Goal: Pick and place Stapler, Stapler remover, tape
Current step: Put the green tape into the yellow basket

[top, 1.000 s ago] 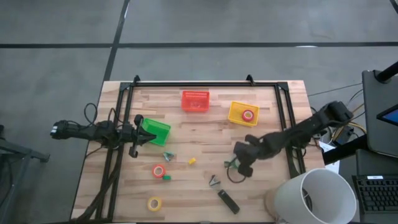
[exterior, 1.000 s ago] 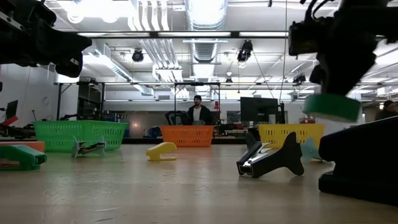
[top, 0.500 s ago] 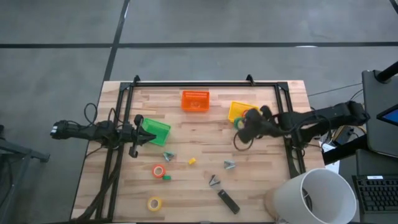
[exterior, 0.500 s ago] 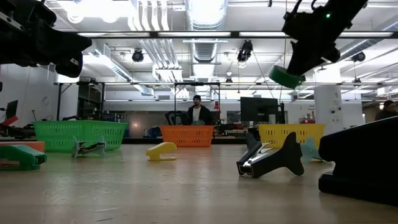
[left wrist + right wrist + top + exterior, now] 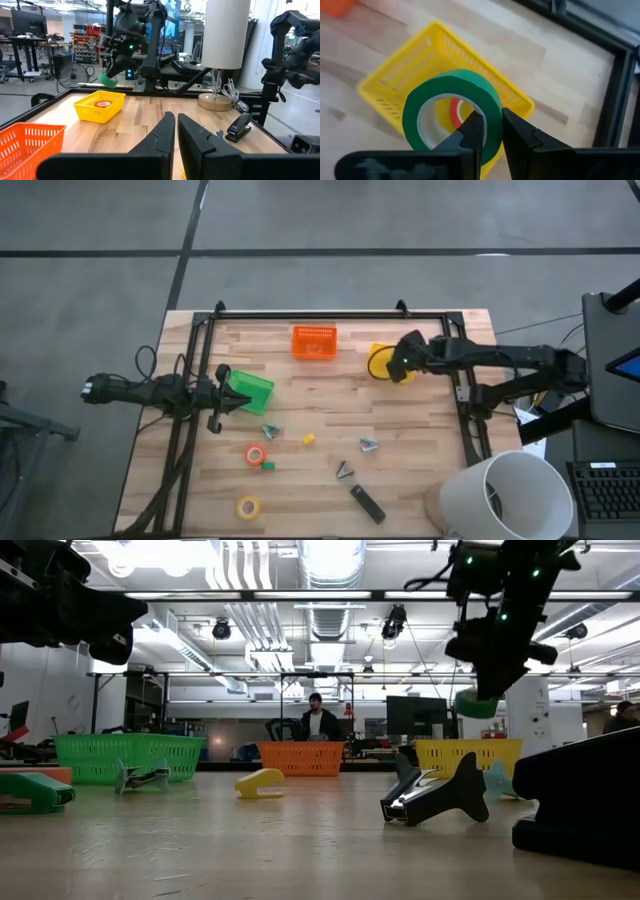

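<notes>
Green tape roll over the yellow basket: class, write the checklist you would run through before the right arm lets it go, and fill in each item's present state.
1. Right pincer shut on the green tape roll: ok, its wall sits between the fingers.
2. Roll above the yellow basket: ok in the right wrist view; in the high view the pincer covers the basket's right part.
3. Roll clear of the basket rim: ok, the low view shows it hanging above the basket.
4. Room inside the basket: ok, only a red tape roll lies in it.
5. Left pincer out of the way: ok, it waits by the green basket.
6. Roll's exact landing spot: cannot tell.
</notes>
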Robot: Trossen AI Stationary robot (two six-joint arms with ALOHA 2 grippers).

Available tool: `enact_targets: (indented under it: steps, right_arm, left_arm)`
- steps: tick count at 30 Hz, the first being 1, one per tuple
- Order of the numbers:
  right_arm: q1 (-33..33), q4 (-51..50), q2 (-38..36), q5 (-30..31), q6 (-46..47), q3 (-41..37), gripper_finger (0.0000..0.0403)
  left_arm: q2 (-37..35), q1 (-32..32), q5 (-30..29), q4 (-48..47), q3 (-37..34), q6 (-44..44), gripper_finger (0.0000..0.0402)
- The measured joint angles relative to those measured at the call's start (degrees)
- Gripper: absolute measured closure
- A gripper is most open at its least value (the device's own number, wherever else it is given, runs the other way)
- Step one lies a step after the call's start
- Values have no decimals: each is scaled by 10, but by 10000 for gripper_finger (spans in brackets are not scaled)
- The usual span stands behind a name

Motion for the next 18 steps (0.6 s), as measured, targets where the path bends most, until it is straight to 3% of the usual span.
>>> enact_targets:
  steps: [9,18]
  right_arm:
    - [-54,0,64,-19,-37,0,349]
    - [-63,3,127,-34,-59,0,349]
  left_arm:
    - [0,0,0,0,0,0,376]
    - [0,0,0,0,0,0,376]
